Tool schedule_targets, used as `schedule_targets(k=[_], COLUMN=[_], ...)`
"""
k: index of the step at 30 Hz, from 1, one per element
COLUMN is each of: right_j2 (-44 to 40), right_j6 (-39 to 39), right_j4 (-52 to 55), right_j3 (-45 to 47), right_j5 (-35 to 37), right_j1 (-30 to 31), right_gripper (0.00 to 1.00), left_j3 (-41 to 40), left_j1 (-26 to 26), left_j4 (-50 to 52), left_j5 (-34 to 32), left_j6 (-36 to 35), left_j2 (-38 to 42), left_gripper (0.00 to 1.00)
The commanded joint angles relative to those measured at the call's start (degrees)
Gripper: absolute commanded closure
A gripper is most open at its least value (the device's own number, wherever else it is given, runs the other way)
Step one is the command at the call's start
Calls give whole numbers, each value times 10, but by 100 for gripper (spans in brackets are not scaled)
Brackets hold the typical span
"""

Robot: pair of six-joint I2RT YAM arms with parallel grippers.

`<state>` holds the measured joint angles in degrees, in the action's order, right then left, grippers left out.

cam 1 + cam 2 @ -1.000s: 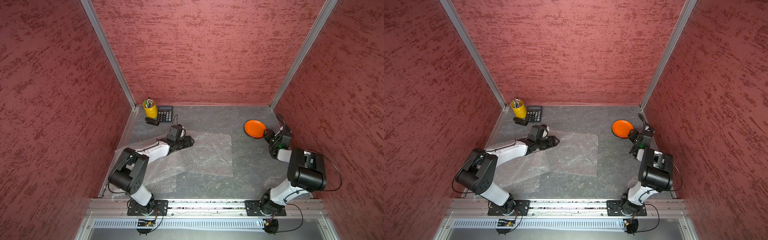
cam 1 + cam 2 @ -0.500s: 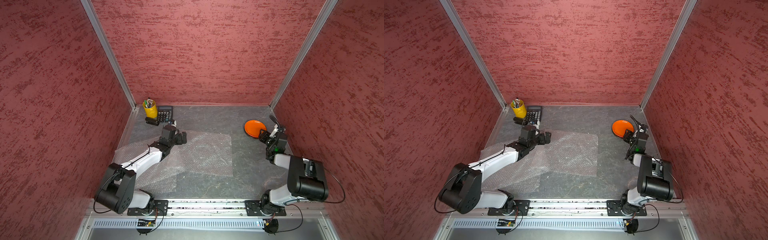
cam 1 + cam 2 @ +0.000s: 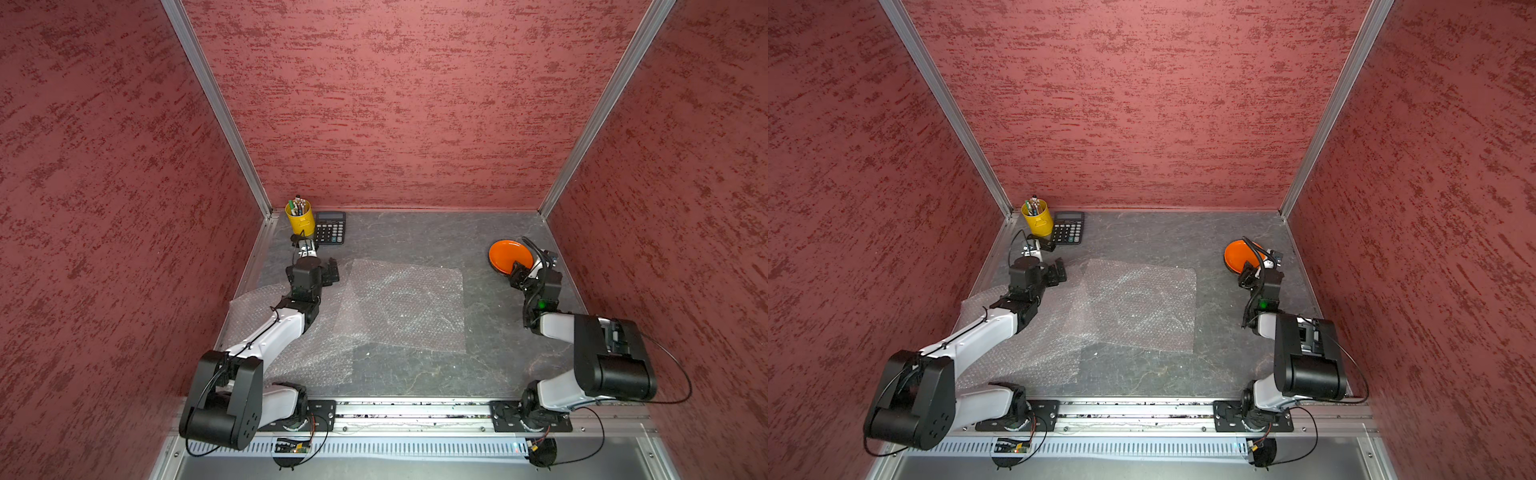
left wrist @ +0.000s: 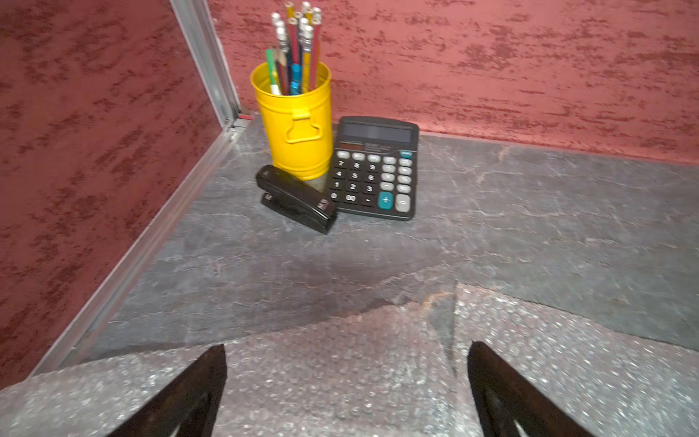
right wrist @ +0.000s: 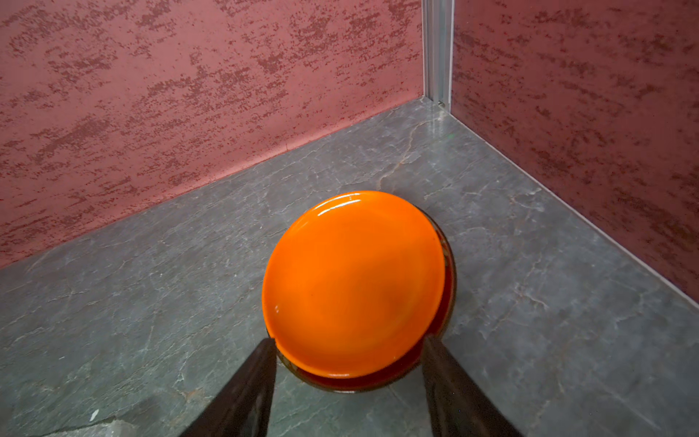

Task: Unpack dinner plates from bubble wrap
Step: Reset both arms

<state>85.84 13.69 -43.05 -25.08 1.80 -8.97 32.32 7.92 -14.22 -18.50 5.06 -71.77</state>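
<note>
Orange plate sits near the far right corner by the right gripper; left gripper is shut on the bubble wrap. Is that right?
Not quite: the left gripper is open, its jaws spread wide over the bubble wrap with nothing pinched, as the left wrist view shows. The orange plate does sit near the far right corner by the right gripper.

pencil cup (image 4: 295, 125), stapler (image 4: 295, 198), calculator (image 4: 374, 170) fill far-left corner, orange plate (image 3: 505, 255) far-right, tabletop (image 3: 415, 237) between bare
</note>
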Motion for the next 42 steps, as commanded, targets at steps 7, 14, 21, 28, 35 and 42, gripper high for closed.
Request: schedule_targets(k=[7,14,21,28,35,42], right_j2=[-23,-23,-23,5,16,21], right_j6=[-31,-49,-78,-96,-99,-104], right_j4=[-118,-183,-235,-299,-320,-334], right_j3=[44,73,101,121,127,132], right_j5=[31,17,-1,0,17,38], right_j1=[5,10,27,42,49,60], right_gripper=[36,34,33,29,25,1], left_j3=[-94,-137,-126,-118,-108,-112], left_j1=[-120,-183,-158,-95,-92,-90], left_j4=[-196,-335,-346,-376,-378,-380], left_j5=[110,242,254,210,170,149], left_j6=[5,41,5,-59,-47,-40], left_j2=[-19,-62,-93,-139,-160,-158], left_gripper=[0,0,0,0,0,0])
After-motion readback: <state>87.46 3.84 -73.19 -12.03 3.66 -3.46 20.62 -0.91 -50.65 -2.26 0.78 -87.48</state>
